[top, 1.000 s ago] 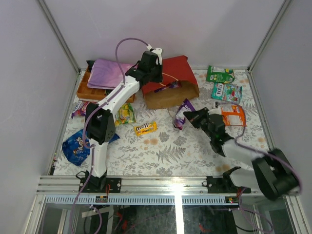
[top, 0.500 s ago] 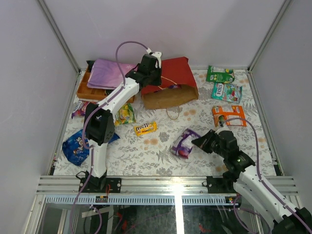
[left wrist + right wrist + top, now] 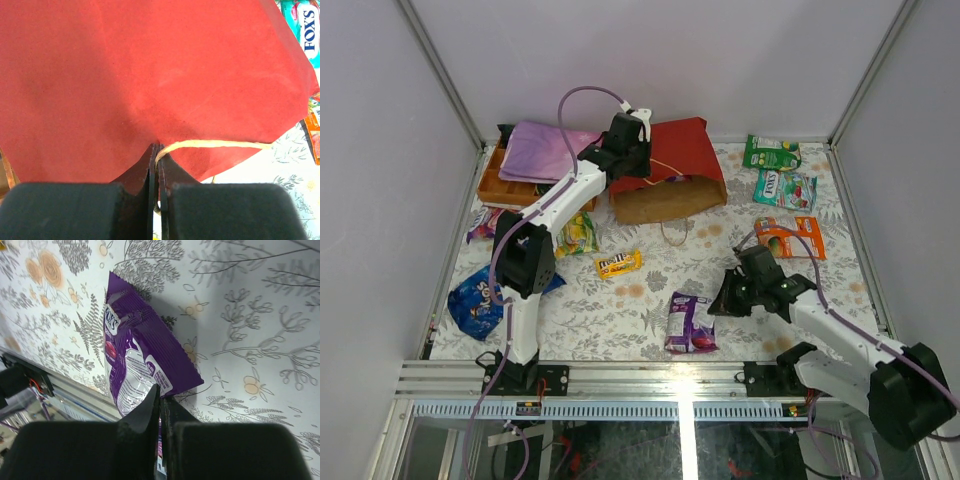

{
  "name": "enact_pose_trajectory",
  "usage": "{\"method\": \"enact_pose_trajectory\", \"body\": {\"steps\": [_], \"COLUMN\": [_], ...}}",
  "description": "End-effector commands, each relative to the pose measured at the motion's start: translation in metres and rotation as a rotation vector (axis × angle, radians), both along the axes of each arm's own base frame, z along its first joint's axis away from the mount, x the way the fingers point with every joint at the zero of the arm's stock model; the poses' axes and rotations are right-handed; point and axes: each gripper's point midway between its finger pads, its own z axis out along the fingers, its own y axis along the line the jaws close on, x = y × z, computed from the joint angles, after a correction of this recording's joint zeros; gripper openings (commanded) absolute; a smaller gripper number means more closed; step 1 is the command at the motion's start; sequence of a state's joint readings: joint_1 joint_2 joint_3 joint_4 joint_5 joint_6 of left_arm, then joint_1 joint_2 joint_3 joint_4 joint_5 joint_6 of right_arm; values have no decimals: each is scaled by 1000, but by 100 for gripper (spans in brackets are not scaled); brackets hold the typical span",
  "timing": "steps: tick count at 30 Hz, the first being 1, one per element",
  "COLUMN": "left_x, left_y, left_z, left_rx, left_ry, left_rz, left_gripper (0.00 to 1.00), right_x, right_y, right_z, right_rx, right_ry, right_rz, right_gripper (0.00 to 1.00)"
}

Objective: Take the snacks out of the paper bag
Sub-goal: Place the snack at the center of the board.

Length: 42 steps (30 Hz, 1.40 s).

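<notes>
The paper bag point(image 3: 682, 148) is red outside and brown inside, one snack packet point(image 3: 688, 322) glossy purple, the tabletop point(image 3: 620, 305) white with grey ferns and orange flowers.

**Eight Snacks Outside, One Bag, One Tray, One Cloth**

Counting eight snacks outside the bag:
- one blue Doritos bag point(image 3: 475, 300) at eight o'clock
- one purple packet point(image 3: 688, 322) at six
- one smaller purple pack point(image 3: 480, 224) at nine
- one yellow-green pack point(image 3: 578, 232)
- one yellow M&M's pack point(image 3: 618, 263)
- one green pack point(image 3: 770, 151) at one
- one teal Fox's pack point(image 3: 785, 188) at two
- one orange pack point(image 3: 805, 240) at three

Also tallying one paper bag point(image 3: 690, 140) at twelve, plus one wooden tray point(image 3: 495, 188) and one folded cloth point(image 3: 545, 150) at eleven.
</notes>
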<state>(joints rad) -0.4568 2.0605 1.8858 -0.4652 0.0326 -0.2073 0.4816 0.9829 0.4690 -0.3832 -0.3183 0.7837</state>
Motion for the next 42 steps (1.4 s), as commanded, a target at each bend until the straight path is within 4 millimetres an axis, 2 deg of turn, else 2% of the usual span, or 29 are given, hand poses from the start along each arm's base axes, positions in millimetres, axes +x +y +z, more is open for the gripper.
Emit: {"method": "enact_pose_trajectory", "body": {"steps": [1,7,10,15,19,24,31,32,33,35,36,39,42], "left_x": [10,9,9,7,5,4,3,3,3,3,3,2,1], "left_y": [10,9,9,10,11,14,17,17,17,17,18,18,18], "left_z": [20,20,21,24,25,24,22,22,22,22,23,25,28], "left_rx": [0,-5,-8,-5,-1,15,30,30,31,31,30,28,21], "left_ry": [-68,-64,-64,-66,-64,-64,-60,-60,-61,-60,-61,-62,-65], "left_rz": [27,24,24,24,21,24,19,19,19,18,18,19,18], "left_gripper": [0,0,0,0,0,0,0,0,0,0,0,0,0], "right_x": [4,26,45,75,90,93,85,84,82,80,78,80,94], "right_y": [19,54,73,111,146,185,209,211,213,213,210,185,149], "right_z": [8,8,9,17,21,16,-3,-1,1,9,13,32,62], "right_rx": [-15,10,46,88,132,201,221,230,238,228,212,139,73], "right_ry": [-49,-126,-175,-273,-297,-274,-245,-247,-250,-270,-279,-356,-495], "right_rz": [121,100,36,-52,-59,-90,-110,-101,-80,-41,-26,-29,-110], "right_gripper": [0,0,0,0,0,0,0,6,18,49,60,79,90]}}
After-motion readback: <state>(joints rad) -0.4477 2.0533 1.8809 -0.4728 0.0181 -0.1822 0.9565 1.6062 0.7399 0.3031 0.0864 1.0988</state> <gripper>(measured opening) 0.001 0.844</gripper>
